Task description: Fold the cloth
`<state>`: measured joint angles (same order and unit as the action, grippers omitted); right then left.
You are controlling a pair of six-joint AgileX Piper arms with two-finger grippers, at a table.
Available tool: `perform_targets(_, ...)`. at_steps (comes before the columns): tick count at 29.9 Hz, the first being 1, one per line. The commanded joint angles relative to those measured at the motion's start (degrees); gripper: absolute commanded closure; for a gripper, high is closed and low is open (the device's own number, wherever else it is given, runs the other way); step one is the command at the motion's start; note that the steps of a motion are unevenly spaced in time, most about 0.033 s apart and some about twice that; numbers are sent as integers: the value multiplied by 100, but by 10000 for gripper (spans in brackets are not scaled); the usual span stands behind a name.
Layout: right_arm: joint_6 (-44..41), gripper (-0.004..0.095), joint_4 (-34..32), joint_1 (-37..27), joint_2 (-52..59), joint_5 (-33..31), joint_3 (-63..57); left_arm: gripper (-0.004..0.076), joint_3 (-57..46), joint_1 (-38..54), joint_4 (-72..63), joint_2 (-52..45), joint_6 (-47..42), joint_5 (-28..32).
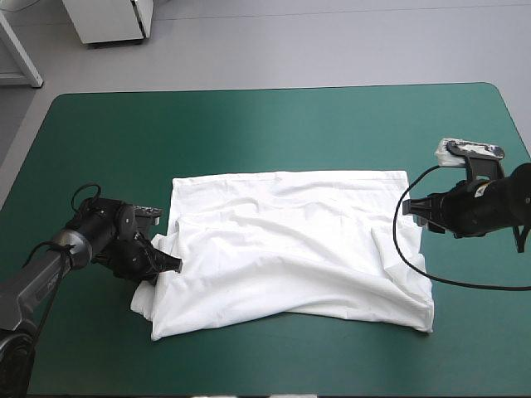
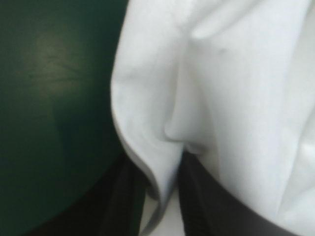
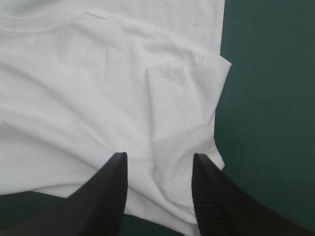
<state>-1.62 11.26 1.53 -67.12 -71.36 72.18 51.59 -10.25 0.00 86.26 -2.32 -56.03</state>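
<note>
T-shirt [image 1: 290,249]: white, spread out in a rough rectangle, wrinkled, with one long crease running across it. Near edge uneven and bulging; far edge straight.
Cover [image 1: 249,124]: teal-green, under the T-shirt, showing bare on every side of it.
Left gripper [image 1: 170,264]: low at the T-shirt's left edge, toward its near-left corner, pointing in at the cloth.
Left gripper, state: black fingers [image 2: 211,199] partly open, closing on a raised fold [image 2: 162,162] of the T-shirt's edge. The cloth stands up in a ridge ahead of the tips.
Right gripper [image 1: 417,214]: at the T-shirt's right edge, about halfway along it, pointing in at the cloth.
Right gripper, state: fingers [image 3: 110,191] held apart at a moderate gap, nothing gripped. The tips are over the T-shirt's margin; I cannot tell whether they touch it.
Sleeve [image 3: 177,113]: folded in flat on the T-shirt, lying between and just ahead of the right fingertips.
Seam [image 3: 49,24]: curved line on the T-shirt well ahead of the right gripper.
</note>
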Motion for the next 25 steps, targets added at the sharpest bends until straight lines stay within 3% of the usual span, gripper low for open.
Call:
perform_targets(1,27,510,-125,-11,122,158,193,674,99,-7,76,-93,-65,148)
perform_targets(2,27,510,-126,-11,122,158,193,730,99,-7,48,-93,-37,162)
perform_targets(18,27,510,-196,-11,122,158,193,733,666,-7,-376,-394,373,161)
perform_targets(25,27,510,-209,-11,103,158,193,733,1042,-19,-1555,-397,1038,26)
